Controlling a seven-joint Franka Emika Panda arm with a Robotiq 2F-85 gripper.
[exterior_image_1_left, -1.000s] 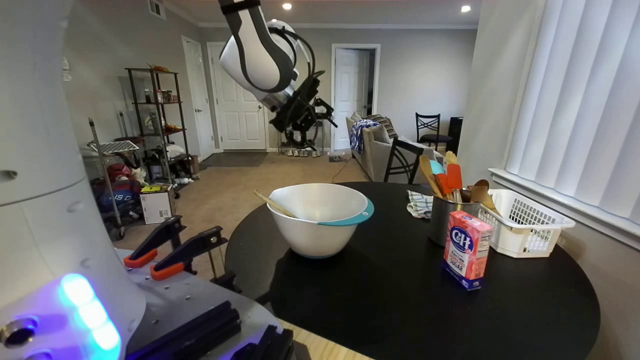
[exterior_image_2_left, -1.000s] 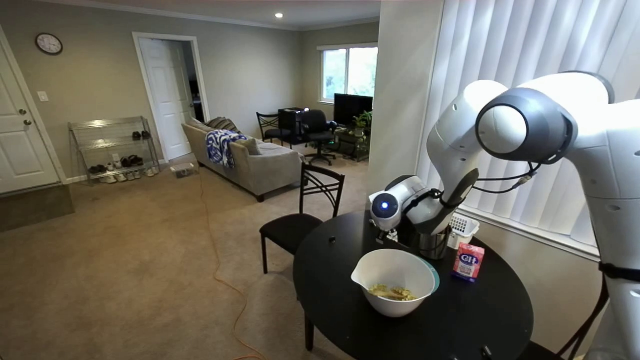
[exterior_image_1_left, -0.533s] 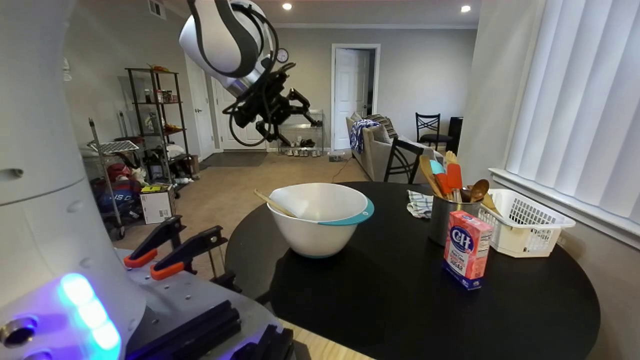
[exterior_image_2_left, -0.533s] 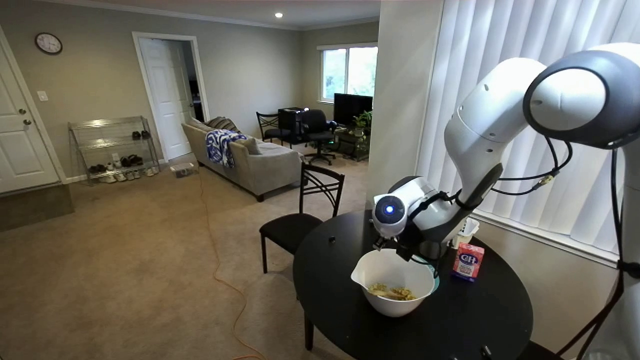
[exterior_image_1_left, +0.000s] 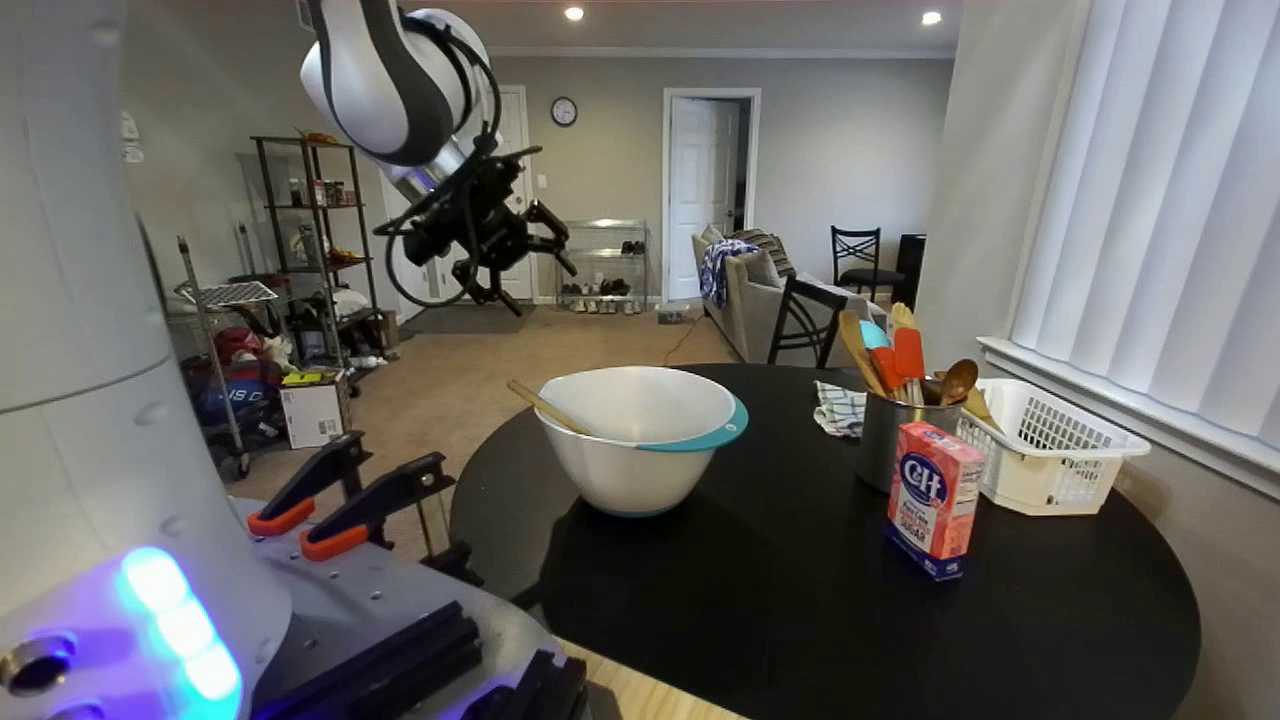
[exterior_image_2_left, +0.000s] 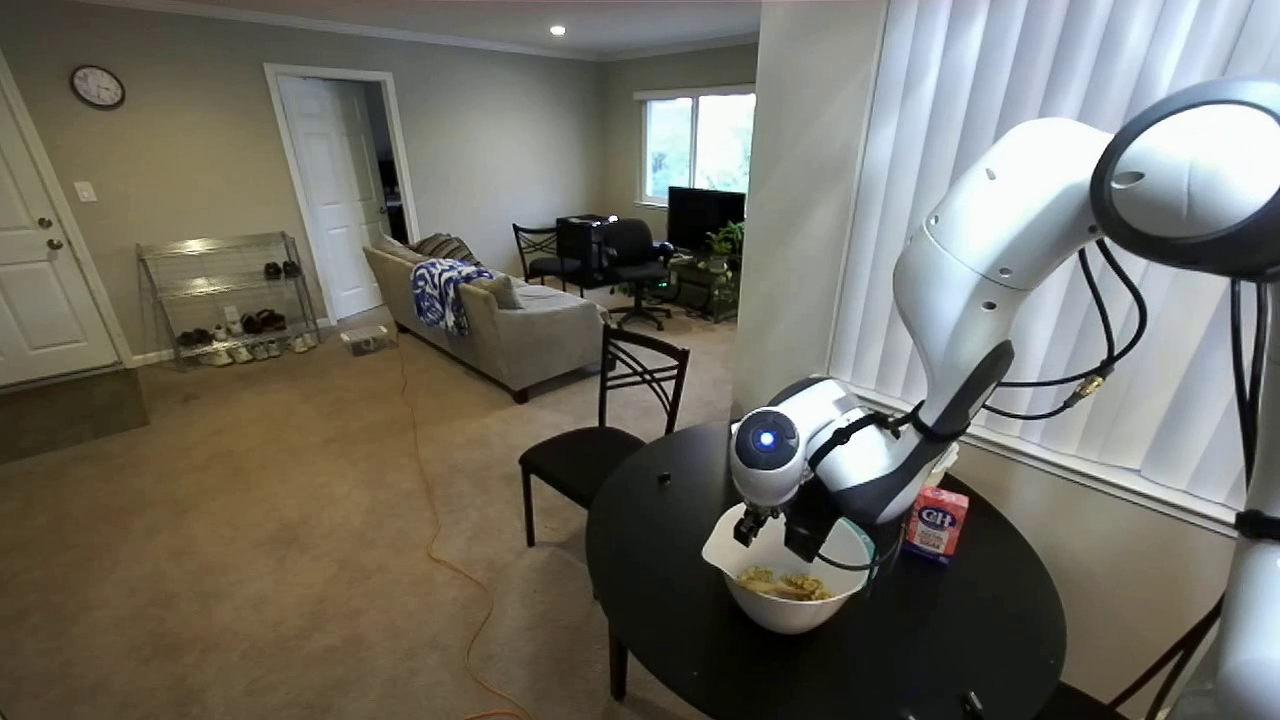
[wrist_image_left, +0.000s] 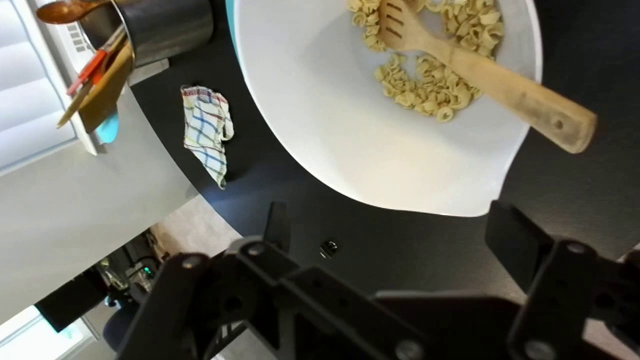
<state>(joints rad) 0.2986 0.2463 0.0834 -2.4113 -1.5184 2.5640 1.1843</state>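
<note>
My gripper (wrist_image_left: 390, 220) stands open with nothing between its fingers. In an exterior view the gripper (exterior_image_1_left: 545, 290) hangs in the air, higher than the table and left of the white bowl (exterior_image_1_left: 625, 475). From another angle the gripper (exterior_image_2_left: 775, 540) overlaps the bowl (exterior_image_2_left: 790, 618) in the picture. Seen from the wrist, the bowl (wrist_image_left: 320, 115) lies just beyond the fingertips, apart from them. Inside are pasta pieces (wrist_image_left: 425, 92) and a slotted wooden spoon (wrist_image_left: 500, 85), its handle resting over the rim. The bowl's teal handle (exterior_image_1_left: 705, 435) faces away from the gripper.
On the round black table (exterior_image_1_left: 800, 620) stand a pink sugar box (exterior_image_1_left: 930, 500), a metal canister (exterior_image_1_left: 900, 450) of utensils and a white basket (exterior_image_1_left: 1050, 490). A checked cloth (wrist_image_left: 205, 127) and a small dark item (wrist_image_left: 328, 248) lie there too. A chair (exterior_image_2_left: 590, 460) adjoins the table.
My gripper has moved left in an exterior view, away from the canister's side; elsewhere it has come lower in the picture, across the bowl. It stays open. The bowl and box have not moved.
</note>
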